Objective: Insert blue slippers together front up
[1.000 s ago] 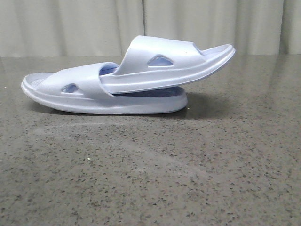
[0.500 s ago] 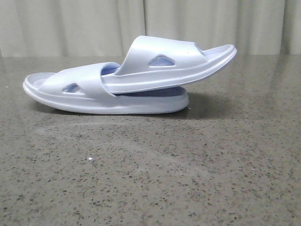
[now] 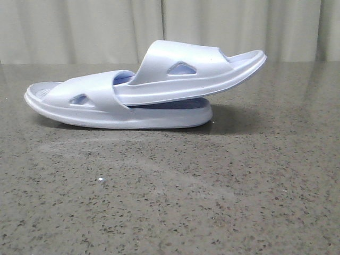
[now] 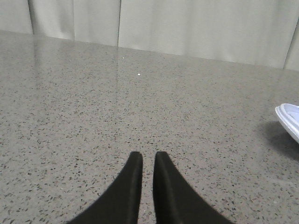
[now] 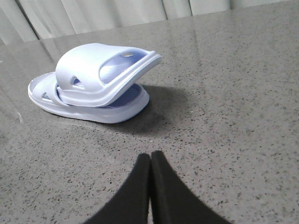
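The two blue slippers sit nested at the back middle of the table. The lower slipper (image 3: 159, 118) lies flat, sole down. The upper slipper (image 3: 207, 69) has one end pushed under the lower one's strap (image 3: 87, 93), and its other end tilts up to the right. Both show in the right wrist view, the upper slipper (image 5: 88, 65) on the lower slipper (image 5: 110, 113). My right gripper (image 5: 150, 156) is shut and empty, well short of them. My left gripper (image 4: 145, 156) is shut to a thin slit and empty. One slipper edge (image 4: 289, 116) shows far off. Neither gripper shows in the front view.
The slippers rest on a grey speckled stone tabletop (image 3: 170, 202). A pale curtain (image 3: 79, 26) hangs behind the table's far edge. A tiny white speck (image 3: 100, 180) lies on the table in front of the slippers.
The nested slippers wobbled a few pixels to the right and back to the left. Nothing else has visibly changed.
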Controlling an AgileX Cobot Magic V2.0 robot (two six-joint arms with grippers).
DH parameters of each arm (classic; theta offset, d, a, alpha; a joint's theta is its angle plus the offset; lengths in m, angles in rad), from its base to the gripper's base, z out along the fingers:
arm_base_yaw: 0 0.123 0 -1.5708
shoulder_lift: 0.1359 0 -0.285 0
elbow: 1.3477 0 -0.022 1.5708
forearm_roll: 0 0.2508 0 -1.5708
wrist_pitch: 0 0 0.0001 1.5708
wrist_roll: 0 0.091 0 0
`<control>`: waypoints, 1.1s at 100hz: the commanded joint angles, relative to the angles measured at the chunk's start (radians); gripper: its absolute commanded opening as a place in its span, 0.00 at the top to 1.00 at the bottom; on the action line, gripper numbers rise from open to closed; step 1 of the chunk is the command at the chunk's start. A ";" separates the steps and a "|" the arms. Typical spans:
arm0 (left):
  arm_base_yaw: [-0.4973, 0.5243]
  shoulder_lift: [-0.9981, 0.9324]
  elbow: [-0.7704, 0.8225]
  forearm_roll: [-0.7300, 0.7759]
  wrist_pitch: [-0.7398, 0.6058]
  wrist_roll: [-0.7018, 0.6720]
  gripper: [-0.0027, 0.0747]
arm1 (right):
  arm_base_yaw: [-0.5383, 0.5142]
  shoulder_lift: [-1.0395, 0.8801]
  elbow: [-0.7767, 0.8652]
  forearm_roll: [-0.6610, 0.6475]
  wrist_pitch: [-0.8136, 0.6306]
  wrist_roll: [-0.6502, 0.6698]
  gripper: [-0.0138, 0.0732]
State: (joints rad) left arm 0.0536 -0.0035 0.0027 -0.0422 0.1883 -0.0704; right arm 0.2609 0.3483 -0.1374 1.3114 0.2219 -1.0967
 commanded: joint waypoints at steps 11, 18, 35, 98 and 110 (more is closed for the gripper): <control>0.001 -0.012 0.009 0.005 -0.072 -0.008 0.95 | -0.001 0.005 -0.027 0.019 -0.011 -0.005 0.93; 0.001 -0.012 0.009 0.005 -0.072 -0.008 0.95 | -0.001 0.005 -0.027 0.019 -0.011 -0.005 0.93; 0.001 -0.012 0.009 0.005 -0.072 -0.008 0.95 | -0.001 0.005 -0.027 0.019 -0.011 -0.005 0.93; 0.001 -0.012 0.009 0.005 -0.072 -0.008 0.95 | -0.001 0.005 -0.027 -0.041 -0.134 0.003 0.93; 0.001 -0.012 0.009 0.005 -0.072 -0.008 0.95 | -0.001 0.005 -0.023 -0.411 -0.254 0.312 0.93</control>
State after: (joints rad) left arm 0.0536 -0.0035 0.0027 -0.0386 0.1899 -0.0704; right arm 0.2609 0.3483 -0.1374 1.1579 0.0835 -0.9830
